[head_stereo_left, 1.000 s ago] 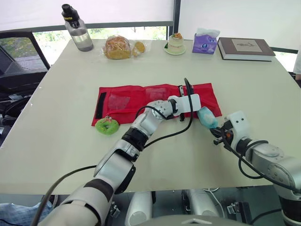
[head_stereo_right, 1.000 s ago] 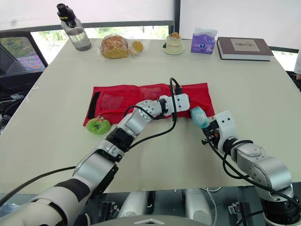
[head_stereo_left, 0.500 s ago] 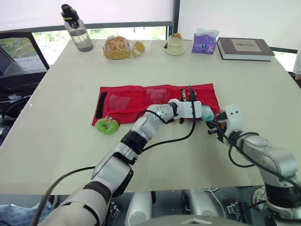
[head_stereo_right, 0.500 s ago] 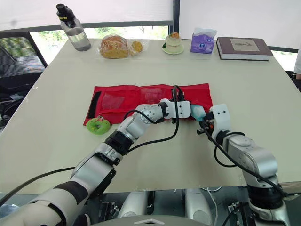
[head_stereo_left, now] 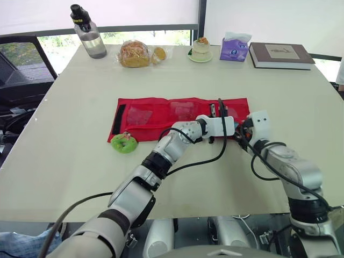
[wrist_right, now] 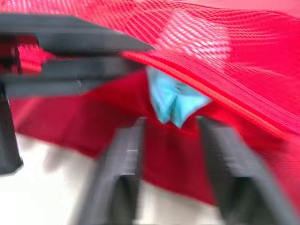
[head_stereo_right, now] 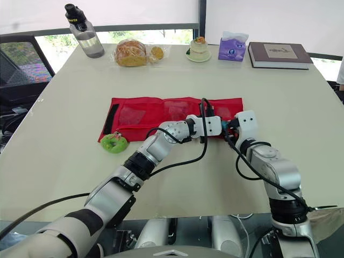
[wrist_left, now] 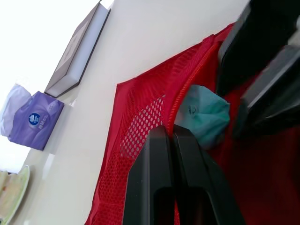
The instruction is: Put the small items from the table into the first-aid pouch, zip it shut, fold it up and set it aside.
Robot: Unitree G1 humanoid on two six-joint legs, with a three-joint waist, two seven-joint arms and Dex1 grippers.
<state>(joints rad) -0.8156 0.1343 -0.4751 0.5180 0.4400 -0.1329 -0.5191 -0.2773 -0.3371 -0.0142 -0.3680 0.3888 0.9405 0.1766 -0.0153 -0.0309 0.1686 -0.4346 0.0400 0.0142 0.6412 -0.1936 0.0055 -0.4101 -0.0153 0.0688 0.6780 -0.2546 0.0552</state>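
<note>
One pouch (head_stereo_left: 148,115), left gripper (wrist_left: 169,132) pinching mesh (wrist_left: 140,127), right gripper (wrist_right: 172,123) parted

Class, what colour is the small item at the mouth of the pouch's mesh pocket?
Pale teal; the small item at the pouch shows best in the left wrist view.

Office: mesh chair (head_stereo_left: 24,59), window blind (head_stereo_left: 134,11).

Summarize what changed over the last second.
The right gripper moved forward and leftward, bringing the teal packet from over the table to the pocket mouth of the red pouch. The left gripper stays shut on the pocket edge; the green ring beside the pouch has shifted slightly to the right with it.
</note>
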